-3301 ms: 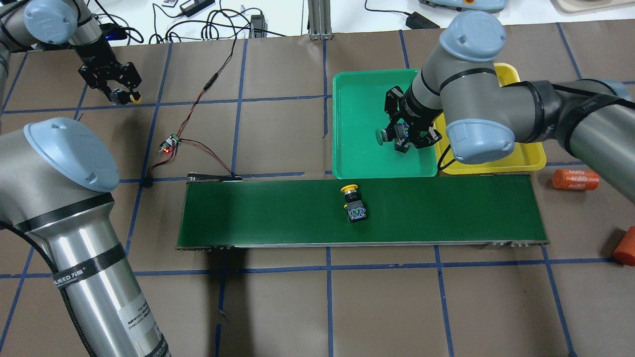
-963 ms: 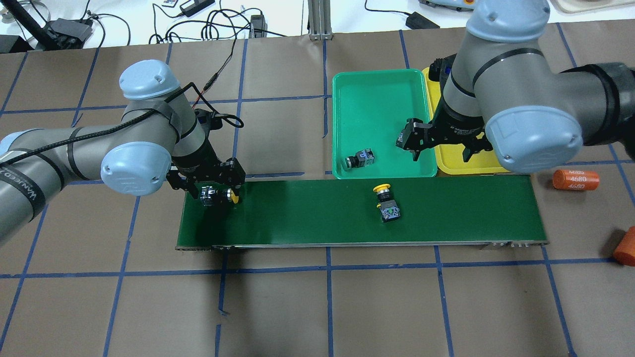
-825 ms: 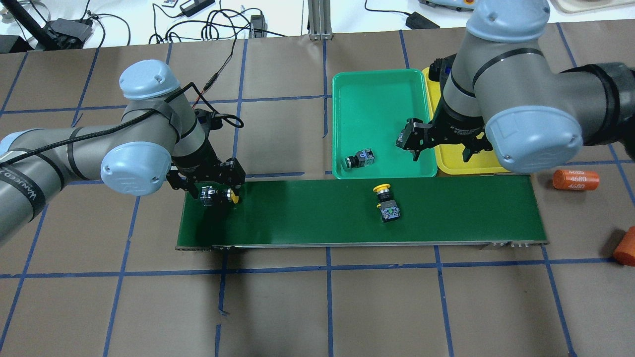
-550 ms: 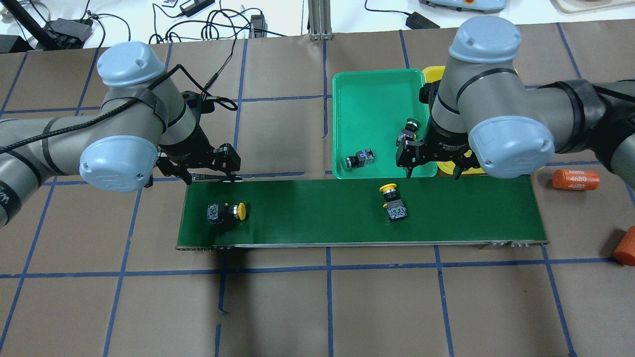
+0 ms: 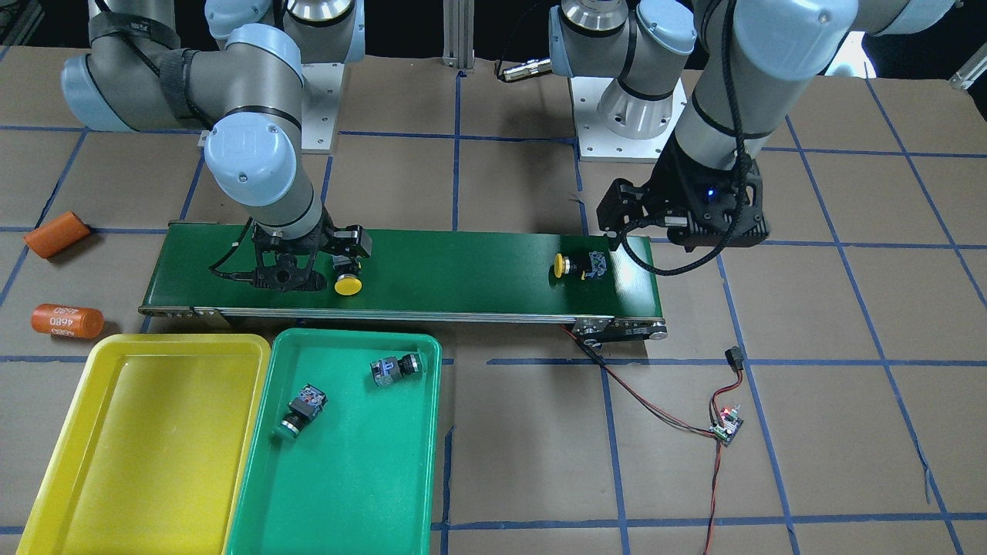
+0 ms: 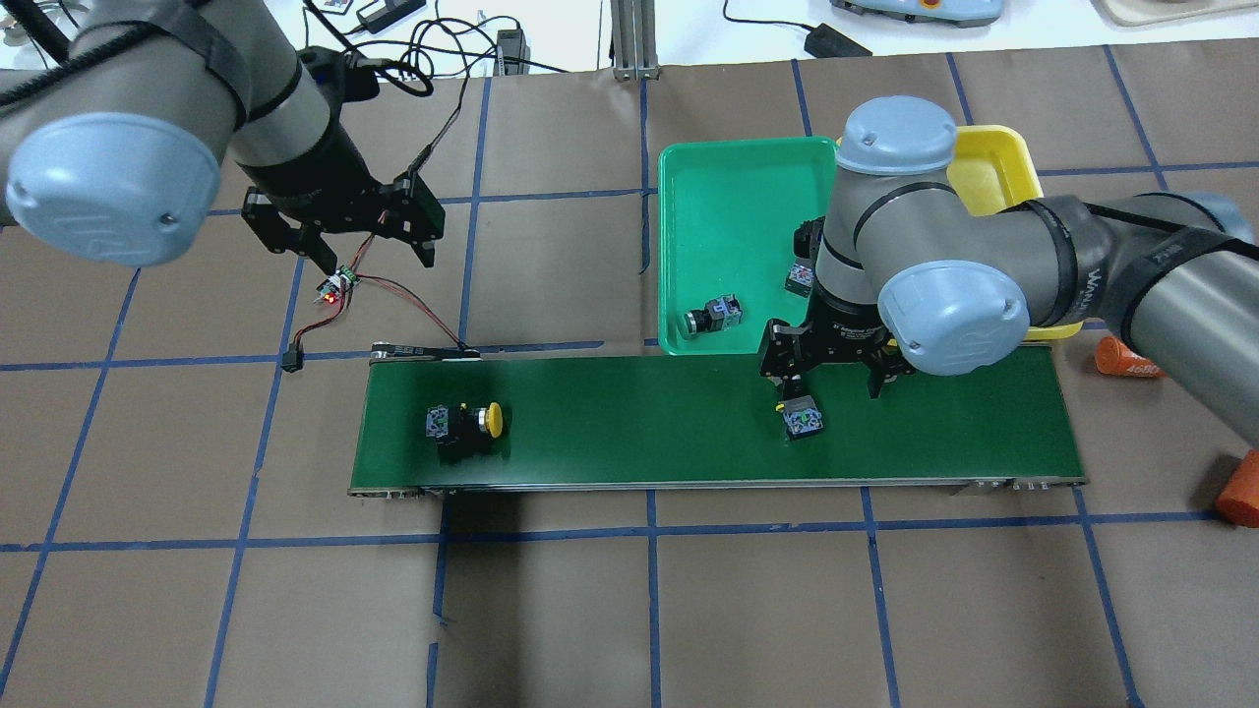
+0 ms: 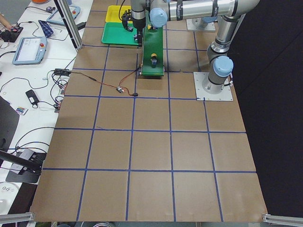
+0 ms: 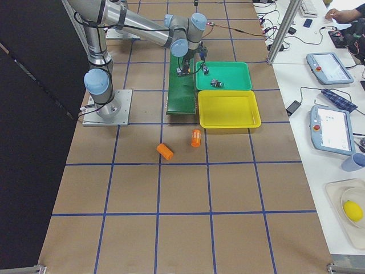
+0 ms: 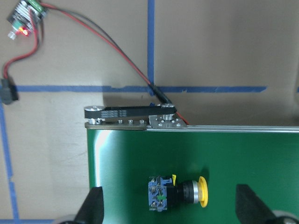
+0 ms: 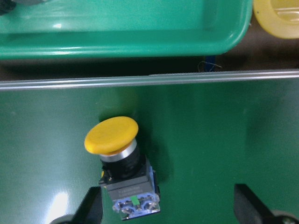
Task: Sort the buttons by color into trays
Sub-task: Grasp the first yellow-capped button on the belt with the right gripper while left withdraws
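Two yellow buttons lie on their sides on the belt. One yellow button (image 6: pixel 467 423) (image 9: pixel 177 192) is near the belt's left end. My left gripper (image 6: pixel 374 256) (image 5: pixel 682 231) hangs open, high and behind it. The other yellow button (image 6: pixel 802 420) (image 10: pixel 124 172) (image 5: pixel 348 285) lies under my right gripper (image 6: pixel 824 385) (image 10: pixel 170 214), which is open and straddles it, the button close to one finger. Two green buttons (image 5: pixel 397 367) (image 5: pixel 301 408) lie in the green tray (image 6: pixel 733 167) (image 5: pixel 347 493). The yellow tray (image 5: pixel 139 439) (image 6: pixel 993 172) holds nothing visible.
The dark-green conveyor belt (image 6: pixel 639 413) runs across the middle, right in front of both trays. A small circuit board (image 6: pixel 334 287) with red and black wires lies behind its left end. Two orange cylinders (image 5: pixel 58 233) (image 5: pixel 67 320) lie beyond its right end.
My left gripper let go of a yellow button on the belt and pulled up and back. Both yellow buttons drifted right. My right gripper came forward from the trays down over the belt.
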Robot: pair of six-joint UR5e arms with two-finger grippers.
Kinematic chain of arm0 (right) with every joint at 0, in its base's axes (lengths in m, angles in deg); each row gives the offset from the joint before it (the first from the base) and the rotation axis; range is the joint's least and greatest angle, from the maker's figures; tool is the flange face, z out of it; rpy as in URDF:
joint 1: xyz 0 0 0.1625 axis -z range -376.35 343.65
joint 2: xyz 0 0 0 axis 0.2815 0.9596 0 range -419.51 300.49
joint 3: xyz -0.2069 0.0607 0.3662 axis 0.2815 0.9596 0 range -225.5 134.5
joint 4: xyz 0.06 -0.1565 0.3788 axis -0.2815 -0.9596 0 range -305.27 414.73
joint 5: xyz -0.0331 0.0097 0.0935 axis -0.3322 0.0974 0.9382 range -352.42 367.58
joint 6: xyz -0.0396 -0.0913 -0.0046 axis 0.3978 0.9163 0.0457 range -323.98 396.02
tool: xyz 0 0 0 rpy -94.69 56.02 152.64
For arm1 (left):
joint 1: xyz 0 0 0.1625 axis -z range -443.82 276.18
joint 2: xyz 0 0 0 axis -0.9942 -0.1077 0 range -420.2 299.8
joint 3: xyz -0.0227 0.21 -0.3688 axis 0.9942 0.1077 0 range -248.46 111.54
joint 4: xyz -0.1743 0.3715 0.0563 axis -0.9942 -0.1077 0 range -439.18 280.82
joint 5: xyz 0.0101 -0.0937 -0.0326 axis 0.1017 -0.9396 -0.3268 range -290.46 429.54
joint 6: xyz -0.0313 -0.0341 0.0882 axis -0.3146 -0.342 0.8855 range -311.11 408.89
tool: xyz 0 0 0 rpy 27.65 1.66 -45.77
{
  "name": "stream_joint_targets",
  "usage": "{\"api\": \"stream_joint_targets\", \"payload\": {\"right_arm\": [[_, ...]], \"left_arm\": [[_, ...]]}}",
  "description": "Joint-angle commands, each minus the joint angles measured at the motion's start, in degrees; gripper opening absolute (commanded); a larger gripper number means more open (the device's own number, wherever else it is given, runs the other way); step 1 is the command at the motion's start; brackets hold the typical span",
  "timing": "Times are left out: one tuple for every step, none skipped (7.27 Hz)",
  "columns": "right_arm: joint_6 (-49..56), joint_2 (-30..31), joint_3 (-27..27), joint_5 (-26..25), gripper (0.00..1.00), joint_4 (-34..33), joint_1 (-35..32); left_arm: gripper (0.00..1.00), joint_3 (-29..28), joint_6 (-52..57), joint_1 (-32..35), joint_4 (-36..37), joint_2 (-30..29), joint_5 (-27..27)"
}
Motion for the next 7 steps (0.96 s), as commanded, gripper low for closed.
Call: {"api": "stream_joint_targets", "payload": {"right_arm": [[0.2, -0.5, -0.3, 2.7, 1.00, 0.1, -0.1], [0.0, -1.2, -0.6, 2.4, 1.00, 0.3, -0.1], [-0.1, -1.8, -1.2, 1.9, 1.00, 0.2, -0.1], [-0.1, -1.9, -1.2, 1.5, 0.87, 0.1, 0.0], [-0.5, -1.9, -1.1, 1.6, 0.42, -0.1, 0.1], [-0.5, -1.9, -0.8, 1.1, 0.00, 0.0, 0.2], [-0.2, -1.3, -0.5, -0.1, 0.00, 0.0, 0.6]], "left_arm": [[1.00, -5.7, 0.0, -1.8, -5.9, 0.8, 0.1], [1.00, -7.5, 0.1, -2.3, -6.6, -0.5, -0.1], [1.00, -7.9, 0.1, -2.3, -7.0, -1.3, 0.4], [1.00, -8.5, 0.1, -2.3, -9.4, -1.1, 2.1], [1.00, -8.6, 0.0, -1.8, -9.6, -1.5, 3.3], [1.00, -8.6, 0.3, -1.6, -9.4, -1.4, 2.7], [1.00, -8.5, 0.5, -1.4, -9.4, -1.1, 2.8]]}}
